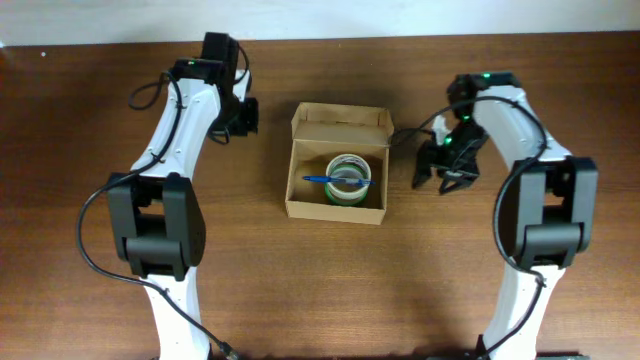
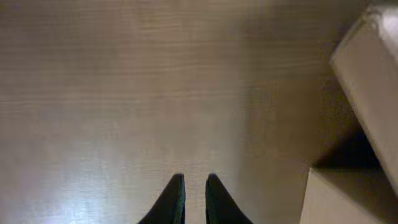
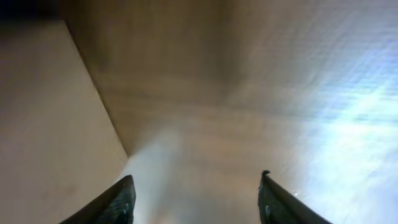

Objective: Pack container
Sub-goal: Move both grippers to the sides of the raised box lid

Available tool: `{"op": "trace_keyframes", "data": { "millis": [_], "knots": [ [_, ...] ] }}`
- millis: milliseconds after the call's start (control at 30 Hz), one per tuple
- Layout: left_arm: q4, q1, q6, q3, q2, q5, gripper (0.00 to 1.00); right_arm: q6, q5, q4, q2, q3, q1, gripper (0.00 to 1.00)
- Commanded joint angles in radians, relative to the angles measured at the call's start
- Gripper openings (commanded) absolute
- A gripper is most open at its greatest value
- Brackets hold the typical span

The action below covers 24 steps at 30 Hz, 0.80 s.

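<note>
Left gripper [image 2: 194, 178]: I read its fingers as nearly together, holding nothing, over bare table [image 1: 100, 80] just left of the box.

Container [image 1: 334, 211]: cardboard box at table centre, between both arms. Its flap lid [image 1: 340, 122] stands open at the back.

Contents: tape roll [image 1: 350, 194] with a blue pen [image 1: 315, 179] lying across it.

Right gripper [image 3: 196, 176]: fingers spread wide, empty, beside the box's right wall.

My judgement: loading appears done; the lid is not yet closed.
</note>
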Motion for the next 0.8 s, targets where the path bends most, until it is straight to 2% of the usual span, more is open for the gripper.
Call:
{"op": "trace_keyframes", "data": {
  "millis": [0, 100, 233, 400, 600, 767],
  "knots": [
    [0.067, 0.006, 0.023, 0.01, -0.006, 0.003, 0.11, 0.009, -0.098, 0.061, 0.014, -0.004, -0.014, 0.66],
    [0.165, 0.006, 0.005, 0.01, -0.002, 0.026, 0.02, 0.014, -0.195, 0.155, 0.014, -0.003, -0.019, 0.66],
    [0.283, 0.006, -0.074, 0.01, 0.006, 0.096, 0.02, 0.082, -0.32, 0.296, 0.014, 0.014, -0.019, 0.64],
    [0.38, 0.008, -0.154, 0.01, 0.018, 0.18, 0.01, 0.195, -0.442, 0.443, 0.014, 0.068, -0.019, 0.55],
    [0.384, 0.01, -0.169, 0.01, 0.071, 0.187, 0.02, 0.266, -0.443, 0.465, 0.016, 0.096, -0.019, 0.38],
    [0.354, 0.01, -0.172, 0.01, 0.157, 0.265, 0.02, 0.271, -0.431, 0.421, 0.036, 0.096, -0.019, 0.13]
  ]
}}
